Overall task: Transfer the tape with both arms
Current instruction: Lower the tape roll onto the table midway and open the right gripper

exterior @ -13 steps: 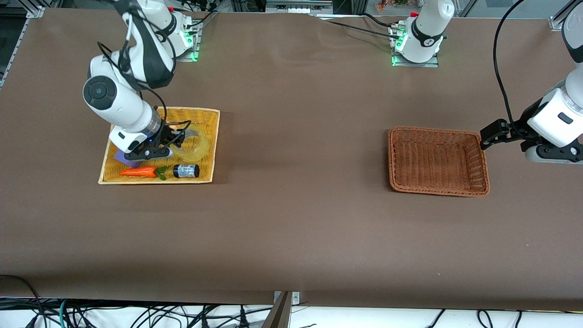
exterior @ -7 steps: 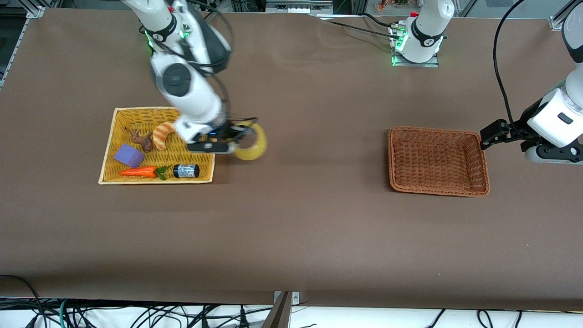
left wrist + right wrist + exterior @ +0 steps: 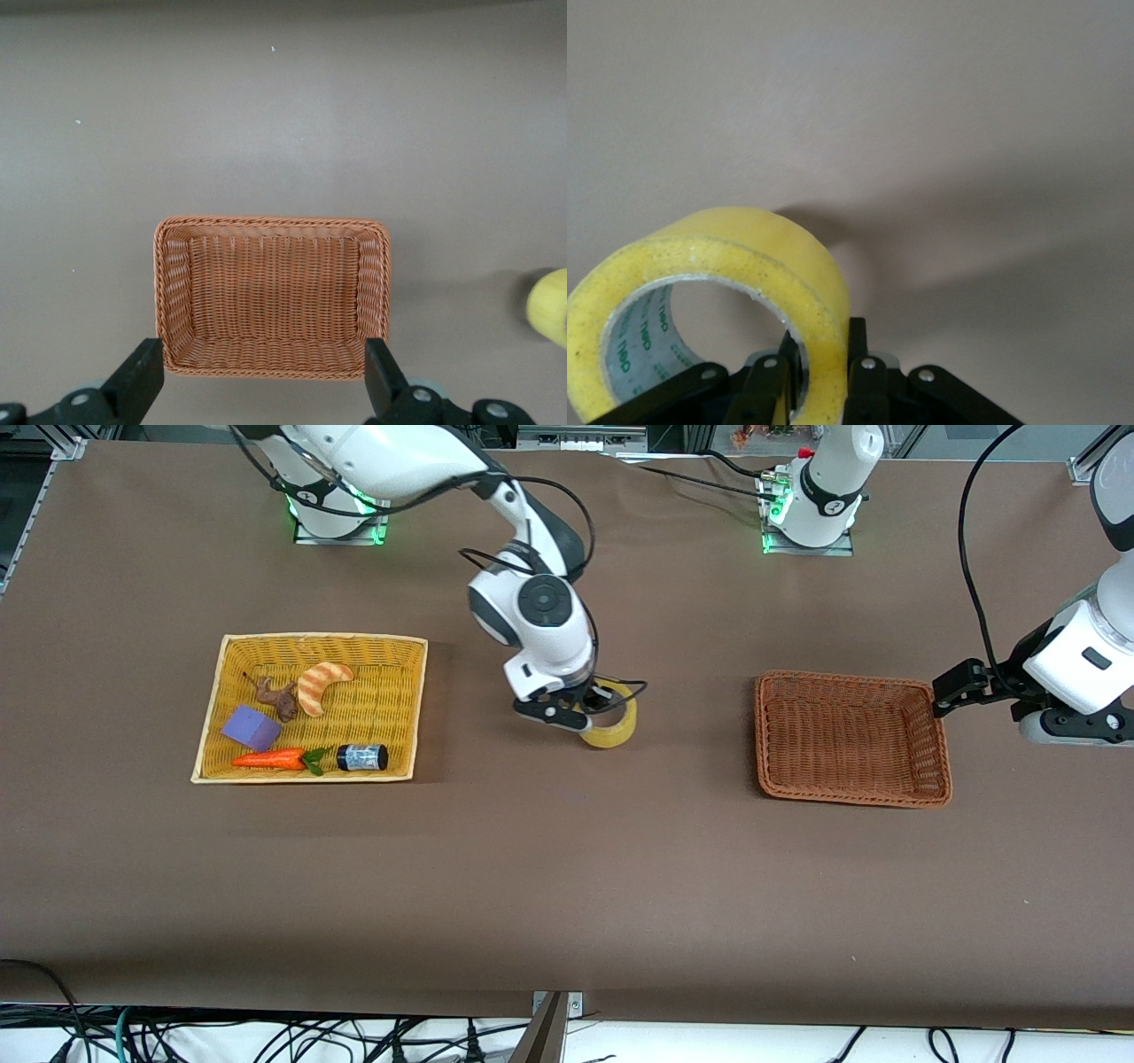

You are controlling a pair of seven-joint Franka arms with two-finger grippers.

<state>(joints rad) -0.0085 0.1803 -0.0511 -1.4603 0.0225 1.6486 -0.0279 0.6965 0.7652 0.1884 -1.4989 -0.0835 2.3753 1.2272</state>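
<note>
The tape is a yellowish ring with a wide hole. My right gripper is shut on its wall and holds it over the bare table between the two baskets. In the right wrist view the tape sits pinched between the two black fingers, one inside the hole and one outside. My left gripper is open and empty, waiting beside the brown basket at the left arm's end of the table. In the left wrist view its fingers frame the brown basket, and the tape shows at the edge.
A yellow basket toward the right arm's end holds a croissant, a purple block, a carrot, a small dark bottle and a brown figure. The brown basket holds nothing.
My right gripper has lifted the tape out of the yellow basket and carried it toward the table's middle, nearer the brown basket. The left arm has barely moved.
</note>
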